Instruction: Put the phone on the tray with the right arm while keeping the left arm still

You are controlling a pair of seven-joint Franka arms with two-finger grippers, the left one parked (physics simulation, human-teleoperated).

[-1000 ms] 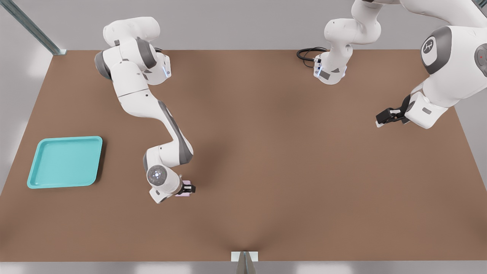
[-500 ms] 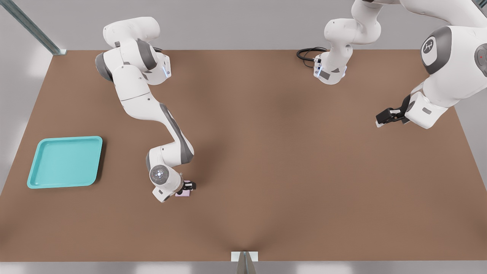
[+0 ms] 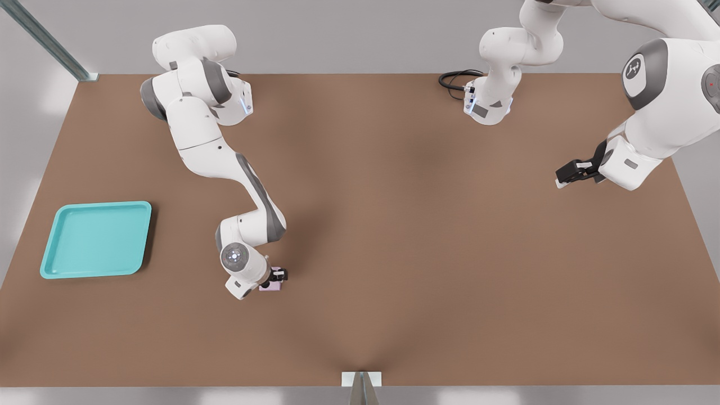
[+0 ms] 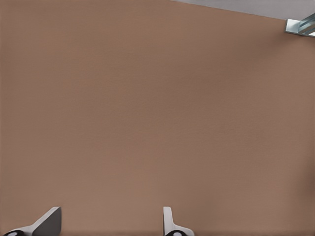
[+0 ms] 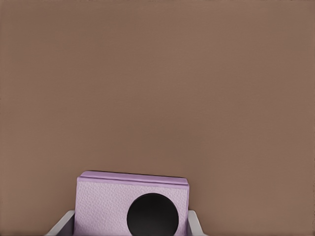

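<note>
Presently: right arm's black two-finger gripper (image 3: 275, 277) low over the brown table (image 3: 422, 236), white fingertips (image 5: 196, 226) closed against both sides of the small pale pink flat phone (image 3: 271, 286), one black round lens showing. Turquoise shallow rectangular plastic tray (image 3: 62, 269) well apart, toward the front view's left.

Pale pink phone (image 5: 106, 209) with black lens, turquoise tray (image 3: 56, 271), brown table (image 3: 422, 225)
</note>
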